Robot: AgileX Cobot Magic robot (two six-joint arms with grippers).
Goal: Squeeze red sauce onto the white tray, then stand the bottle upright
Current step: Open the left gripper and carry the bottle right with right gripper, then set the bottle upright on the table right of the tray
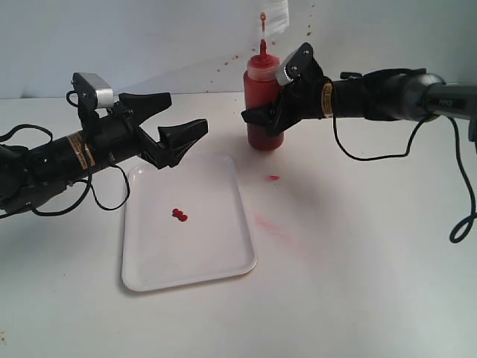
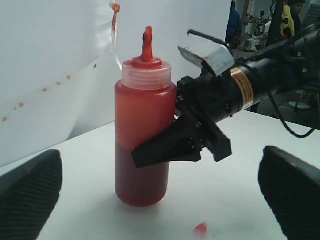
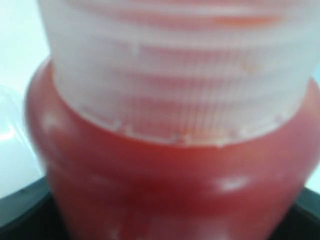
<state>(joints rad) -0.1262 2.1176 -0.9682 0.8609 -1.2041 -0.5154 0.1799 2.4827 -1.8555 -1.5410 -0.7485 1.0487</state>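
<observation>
Evidently the relation that matters is between the right gripper [image 1: 265, 119] and the bottle [image 1: 262, 104]. The bottle is directly between that gripper's fingers, its long axis vertical, nozzle up and base still slightly above the table [image 1: 358, 261]. The fingers lie level across the lower half of the body, one in front and one behind. From the left wrist view and the right wrist view they appear pressed against the plastic, pinching the bottle. The red sauce [image 1: 179, 215] sits as small glossy blobs on the white tray [image 1: 223, 265], which lies well apart from this gripper, off past the bottle toward the other arm. The left gripper [image 1: 186, 112] hangs over the tray's far corner with its fingers spread wide, holding nothing, and it is the farther of the two from the bottle. Judging by this, the squeeze looks done, but the bottle is still being set down. What remains is probably for the right gripper to finish setting it down, let go and draw straight back along its own arm, since a sideways pull could tip the tall bottle.
</observation>
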